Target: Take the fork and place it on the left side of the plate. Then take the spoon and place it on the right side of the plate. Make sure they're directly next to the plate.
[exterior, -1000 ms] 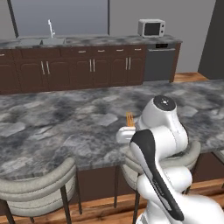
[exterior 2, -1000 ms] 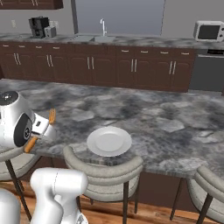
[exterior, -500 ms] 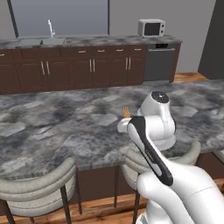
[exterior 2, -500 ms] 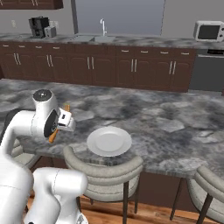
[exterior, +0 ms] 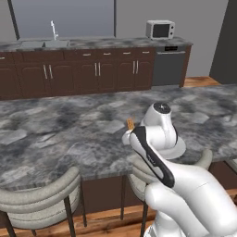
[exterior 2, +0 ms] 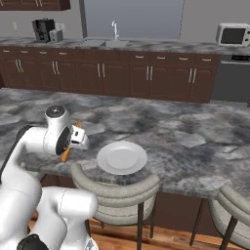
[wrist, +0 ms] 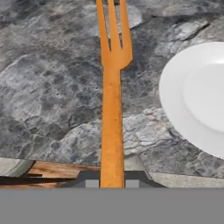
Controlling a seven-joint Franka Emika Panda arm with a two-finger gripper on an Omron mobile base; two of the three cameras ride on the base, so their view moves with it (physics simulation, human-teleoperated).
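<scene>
there, gripper (wrist: 112, 183) clamped on fork (wrist: 112, 113), plate (wrist: 197, 98) just beside, stool (exterior 2: 114, 188) below counter edge

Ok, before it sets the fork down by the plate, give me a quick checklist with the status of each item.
1. Fork held in the gripper: ok, jaws shut on its handle.
2. Fork on the plate's left side: ok.
3. Fork directly next to the plate: not ok in the hand view, a strip of counter shows between them.
4. Fork lying on the counter: cannot tell its height.
5. Spoon located: cannot tell.
</scene>
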